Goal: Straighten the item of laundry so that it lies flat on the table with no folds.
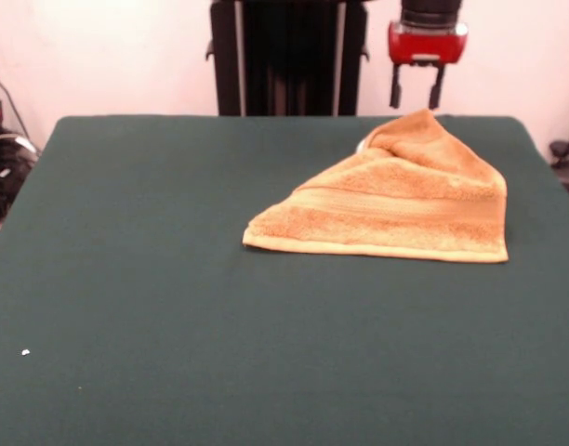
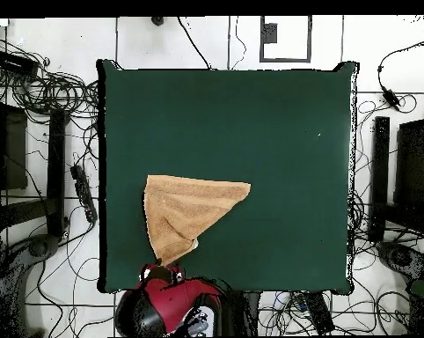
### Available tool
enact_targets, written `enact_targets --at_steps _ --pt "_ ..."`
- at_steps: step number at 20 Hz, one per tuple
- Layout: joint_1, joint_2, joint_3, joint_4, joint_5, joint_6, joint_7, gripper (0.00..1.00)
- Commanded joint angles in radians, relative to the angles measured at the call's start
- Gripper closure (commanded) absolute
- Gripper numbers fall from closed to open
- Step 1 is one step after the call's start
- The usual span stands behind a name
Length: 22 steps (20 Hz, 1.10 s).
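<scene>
Towel (image 1: 396, 200) sits on the table (image 1: 173, 307) toward my side, near the edge by my pedestal; folded over itself into a rough triangle w/ one long hemmed edge flat along the front and a peaked corner pointing back at me. Overhead view confirms: triangle shape, tip (image 2: 170, 260) close to the table edge right by my gripper (image 1: 416, 98). Gripper hangs just above and behind that peak, not touching cloth; the two fingers stand apart w/ a gap btwn them, nothing held. Judgement on handling: terry, soft, light, limp, no stiffness, so it'll drape and drag rather than slide as one piece; felt-like tabletop prob. grips it some, which helps when pulling a layer open. Not fragile. Best hold, I reckon: pinch the raised peak corner, top layer only, lift a little and draw it back toward me to unfold. Risk: grabbing both layers and just hauling the whole bundle.
</scene>
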Motion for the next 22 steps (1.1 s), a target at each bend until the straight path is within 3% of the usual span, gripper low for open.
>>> enact_targets --at_steps 1,8,15,22 --pt "0.013 -0.006 0.143 -0.121 0.05 0.114 0.06 0.0" --pt "0.021 0.048 0.141 -0.17 0.052 0.065 0.072 0.0" --pt "0.113 0.212 0.035 -0.261 0.067 -0.115 0.115 0.0" --pt "0.137 0.269 0.017 -0.314 0.09 -0.147 0.123 0.0"
